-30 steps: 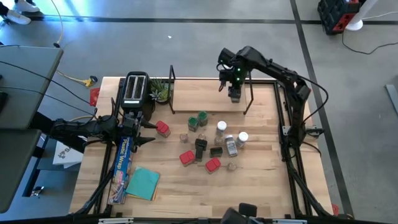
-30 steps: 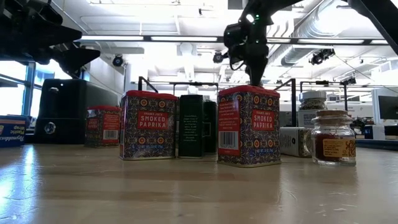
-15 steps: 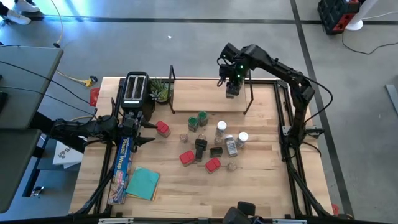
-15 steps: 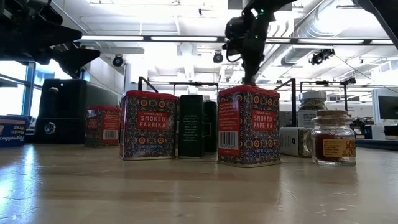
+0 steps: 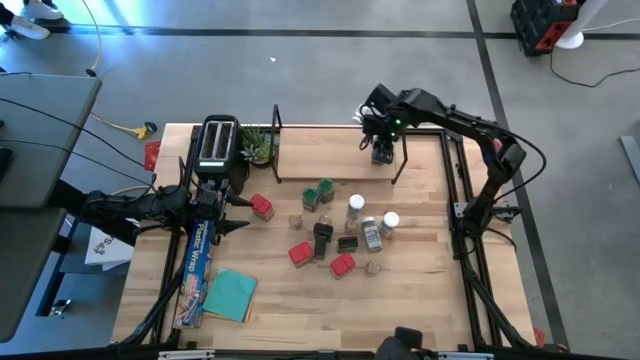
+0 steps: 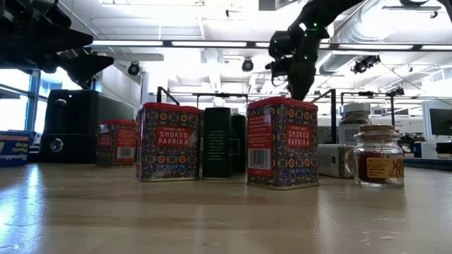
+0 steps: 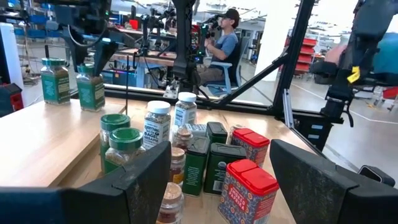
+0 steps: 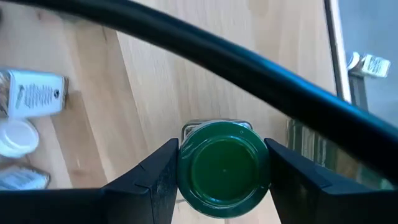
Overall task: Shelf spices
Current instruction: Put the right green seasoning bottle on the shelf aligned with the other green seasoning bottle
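Right gripper (image 5: 381, 150) clamps a green-lidded jar (image 8: 223, 168) over the shelf (image 5: 330, 160) near its right end. Placing looks underway; next it should lower the jar, then let go

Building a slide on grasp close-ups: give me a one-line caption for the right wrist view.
Right gripper jaws clamp a green-lidded spice jar above the shelf's light wooden board.

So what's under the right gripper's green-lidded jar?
The shelf board lies beneath the green-lidded jar, held in the right gripper. The lid hides whether its base touches.
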